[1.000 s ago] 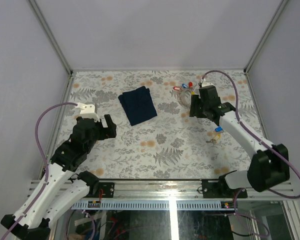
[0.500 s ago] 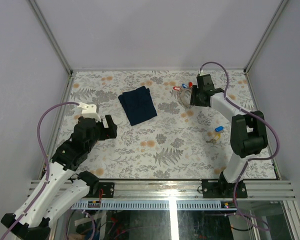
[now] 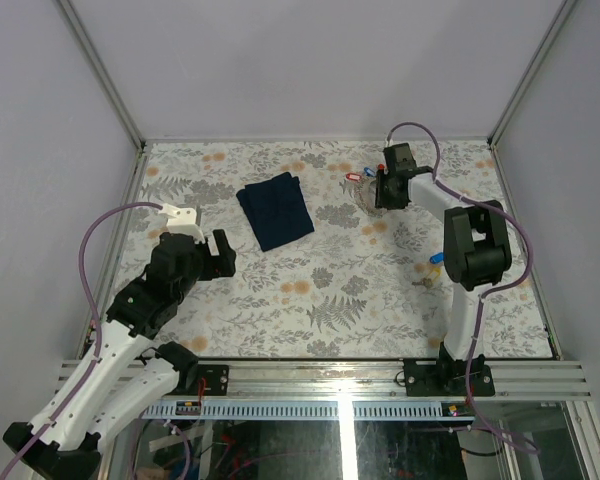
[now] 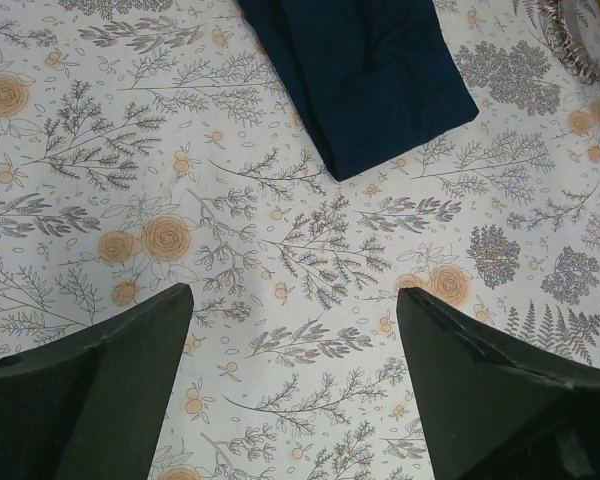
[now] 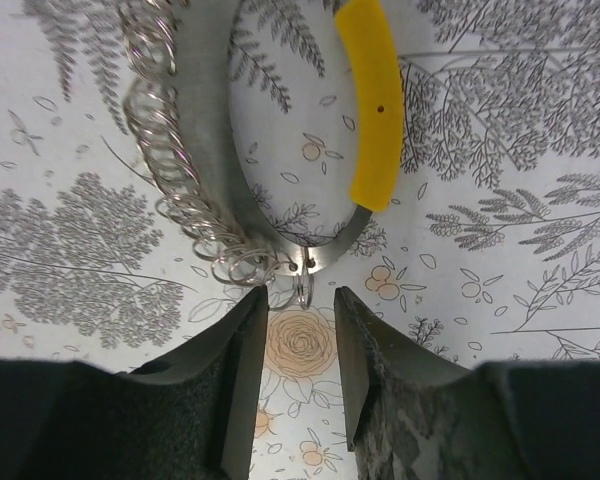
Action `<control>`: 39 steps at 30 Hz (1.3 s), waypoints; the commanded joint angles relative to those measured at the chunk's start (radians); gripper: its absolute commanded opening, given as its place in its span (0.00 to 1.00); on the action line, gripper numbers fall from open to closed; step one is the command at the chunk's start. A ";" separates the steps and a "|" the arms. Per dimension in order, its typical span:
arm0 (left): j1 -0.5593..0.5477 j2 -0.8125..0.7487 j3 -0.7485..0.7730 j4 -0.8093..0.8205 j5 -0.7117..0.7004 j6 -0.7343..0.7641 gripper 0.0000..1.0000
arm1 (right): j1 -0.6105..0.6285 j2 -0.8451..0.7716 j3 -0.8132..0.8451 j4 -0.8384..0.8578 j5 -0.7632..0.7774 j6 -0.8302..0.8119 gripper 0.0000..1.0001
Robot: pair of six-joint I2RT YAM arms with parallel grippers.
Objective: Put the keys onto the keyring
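Seen from above, the right tool (image 3: 384, 192) is stretched to the far side of the bench (image 3: 310, 300), low over the keyring (image 3: 372, 196). Red and blue tagged keys (image 3: 360, 176) lie just beside it, and another key (image 3: 435, 259) lies well apart, nearer the arm's base. The left tool (image 3: 218, 256) hangs over the near left, with a dark cloth (image 3: 275, 210) between it and the ring.

In the left wrist view, the left tool (image 4: 295, 300) stands wide and holds nothing. The cloth is ahead of it and the keyring (image 4: 577, 45) is in the top right corner.

In the right wrist view, the keyring (image 5: 315, 262) carries a yellow sleeve (image 5: 373, 100) and a string of small rings (image 5: 175, 190). The thin wire lies flat, so it could slip from the tips or be shoved along the bench, dragging the small rings. The right tool (image 5: 300, 300) is narrow, its fingertips (image 5: 242, 330) on either side of the ring's joined end, with no firm pinch visible.
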 commanded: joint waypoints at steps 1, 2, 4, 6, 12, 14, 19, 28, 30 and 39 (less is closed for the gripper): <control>0.004 0.002 -0.005 0.048 0.010 0.015 0.85 | -0.008 0.039 0.045 -0.032 0.006 -0.024 0.39; 0.004 0.004 -0.005 0.048 0.010 0.015 0.85 | -0.007 0.044 0.048 -0.032 0.009 -0.025 0.38; 0.003 0.007 -0.005 0.047 0.013 0.015 0.85 | -0.010 0.052 0.051 -0.032 0.017 -0.030 0.37; 0.004 0.006 -0.005 0.047 0.013 0.015 0.84 | -0.012 0.060 0.055 -0.033 0.018 -0.035 0.36; 0.004 0.012 -0.003 0.048 0.013 0.015 0.84 | -0.017 0.078 0.070 -0.032 -0.005 -0.038 0.33; 0.004 0.014 -0.004 0.046 0.013 0.015 0.84 | -0.018 0.085 0.077 -0.032 -0.009 -0.039 0.32; 0.004 0.015 -0.004 0.047 0.013 0.015 0.84 | -0.018 0.101 0.095 -0.040 -0.016 -0.038 0.30; 0.004 0.019 -0.004 0.048 0.013 0.015 0.84 | -0.020 0.120 0.098 -0.052 -0.027 -0.038 0.28; 0.003 0.019 -0.004 0.047 0.012 0.015 0.84 | -0.020 0.122 0.096 -0.052 -0.029 -0.038 0.25; 0.004 0.016 -0.004 0.047 0.009 0.015 0.84 | -0.020 0.095 0.096 -0.055 -0.028 -0.048 0.01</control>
